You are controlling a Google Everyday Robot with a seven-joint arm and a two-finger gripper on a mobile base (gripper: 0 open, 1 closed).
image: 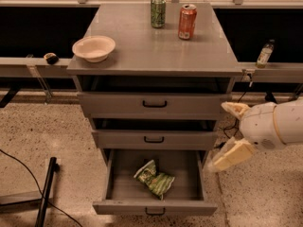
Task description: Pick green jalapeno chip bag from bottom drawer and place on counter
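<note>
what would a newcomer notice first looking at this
The bottom drawer stands pulled open, with the green jalapeno chip bag lying crumpled inside it. Right of it and a little higher, the gripper hangs with its jaws spread wide, holding nothing. On the counter sit a white bowl, a green can and an orange can.
</note>
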